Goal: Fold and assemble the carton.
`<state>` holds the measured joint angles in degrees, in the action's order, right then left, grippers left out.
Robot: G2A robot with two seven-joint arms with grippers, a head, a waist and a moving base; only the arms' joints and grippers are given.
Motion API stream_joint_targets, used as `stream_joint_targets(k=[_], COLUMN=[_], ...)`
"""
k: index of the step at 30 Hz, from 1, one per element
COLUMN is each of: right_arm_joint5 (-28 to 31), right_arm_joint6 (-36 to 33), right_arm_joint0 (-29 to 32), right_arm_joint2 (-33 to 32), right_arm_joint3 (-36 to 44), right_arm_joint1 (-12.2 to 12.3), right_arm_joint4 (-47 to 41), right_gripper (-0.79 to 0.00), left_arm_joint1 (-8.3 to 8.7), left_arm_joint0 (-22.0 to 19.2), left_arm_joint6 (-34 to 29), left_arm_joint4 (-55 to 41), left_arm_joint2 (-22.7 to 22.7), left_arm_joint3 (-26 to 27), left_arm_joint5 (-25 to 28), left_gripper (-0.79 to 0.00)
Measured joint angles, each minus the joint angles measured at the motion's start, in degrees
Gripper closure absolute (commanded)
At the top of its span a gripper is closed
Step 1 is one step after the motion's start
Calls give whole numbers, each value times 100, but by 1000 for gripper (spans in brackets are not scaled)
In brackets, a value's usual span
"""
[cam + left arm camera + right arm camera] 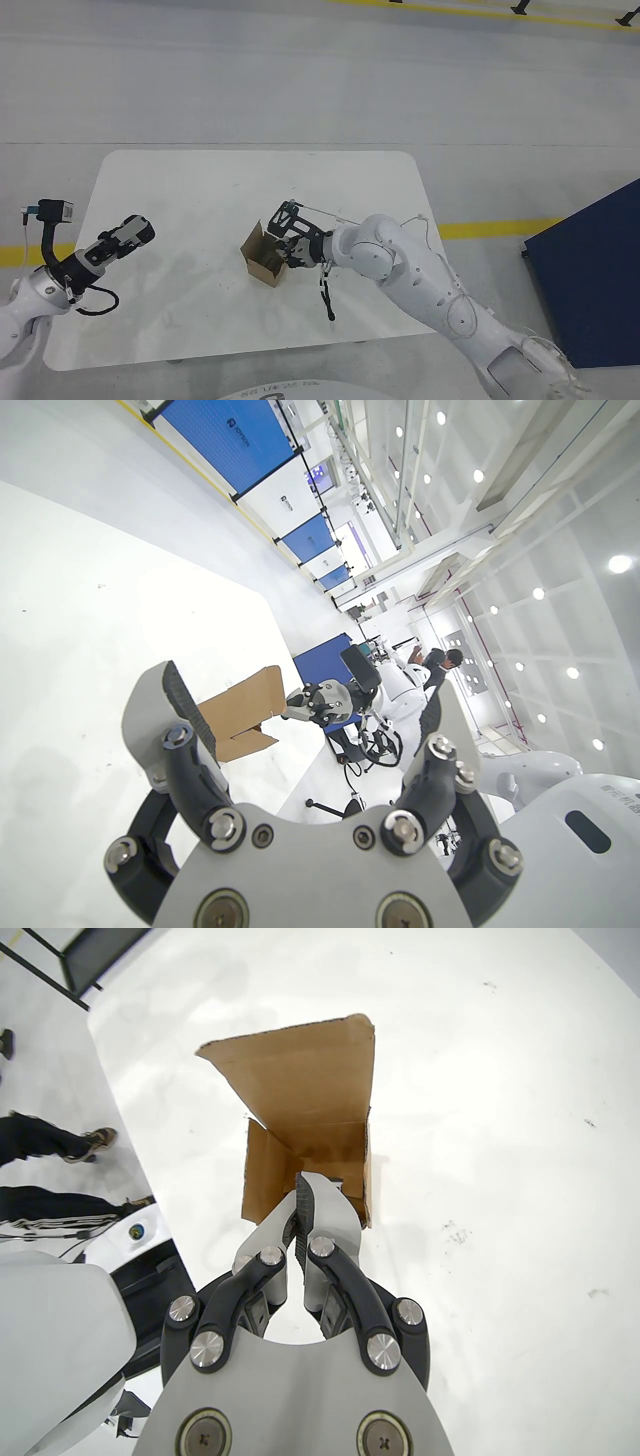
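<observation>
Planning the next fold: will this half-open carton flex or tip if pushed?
Probably light: the carton is thin, empty cardboard. Its raised flap likely bends when pushed. The right gripper, shut on it, should resist tipping.

We lose the carton's (300,1088) near wall behind the right gripper (304,1190), so we cannot tell whether cardboard sits between its closed pads. From the left wrist, one finger (150,700) of the left gripper (307,682) covers a carton corner.
</observation>
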<state>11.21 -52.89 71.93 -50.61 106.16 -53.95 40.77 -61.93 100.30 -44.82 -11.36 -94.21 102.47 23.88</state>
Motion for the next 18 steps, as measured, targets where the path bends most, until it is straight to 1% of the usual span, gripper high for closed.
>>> stream_joint_targets(k=[4,8,10,12,16,18], right_arm_joint5=[-535,-981,-1353,-1698,-2485,-2784], right_arm_joint6=[-62,-79,-188,-411,-1257,-1619], right_arm_joint0=[-308,-541,-648,-743,-1044,-1192], right_arm_joint2=[490,804,973,1147,1535,1679], right_arm_joint3=[-172,-292,-311,-302,-225,-198], right_arm_joint1=[-177,-327,-404,-476,-663,-750], right_arm_joint4=[317,498,739,965,1380,1515], right_gripper=[0,0,0,0,0,0], left_arm_joint1=[0,0,0,0,0,0], left_arm_joint0=[0,0,0,0,0,0], left_arm_joint6=[0,0,0,0,0,0], left_arm_joint4=[0,0,0,0,0,0], left_arm_joint2=[0,0,0,0,0,0], left_arm_joint3=[0,0,0,0,0,0], left_arm_joint5=[0,0,0,0,0,0], left_gripper=[-785,-785,-785,-785,-785,-785])
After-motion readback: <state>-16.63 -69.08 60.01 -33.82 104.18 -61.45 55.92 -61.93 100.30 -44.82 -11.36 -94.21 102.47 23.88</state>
